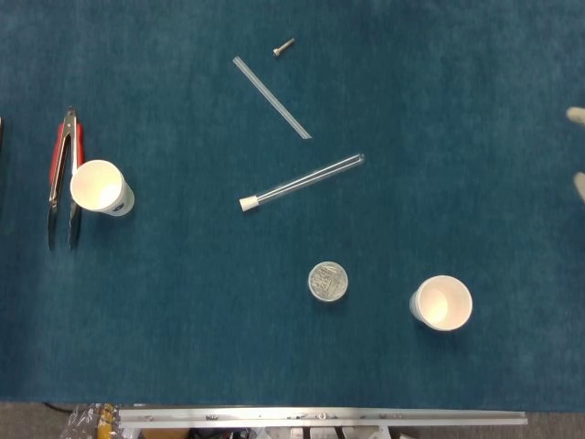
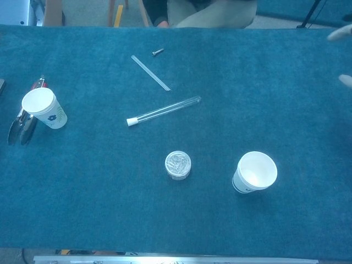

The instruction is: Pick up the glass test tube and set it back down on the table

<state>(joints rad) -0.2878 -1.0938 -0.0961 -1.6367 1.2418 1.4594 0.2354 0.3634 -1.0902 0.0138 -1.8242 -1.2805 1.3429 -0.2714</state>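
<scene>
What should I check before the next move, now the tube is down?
1. Glass test tube lying flat on the table, held by nothing: ok.
2. Tube apart from the clear strip and the round tin: ok.
3. Right hand clear of the tube, only fingertips at the frame edge: ok.
4. Right hand open or shut: open.
5. Left hand position: cannot tell, not in view.
6. Both paper cups upright: ok.
</scene>
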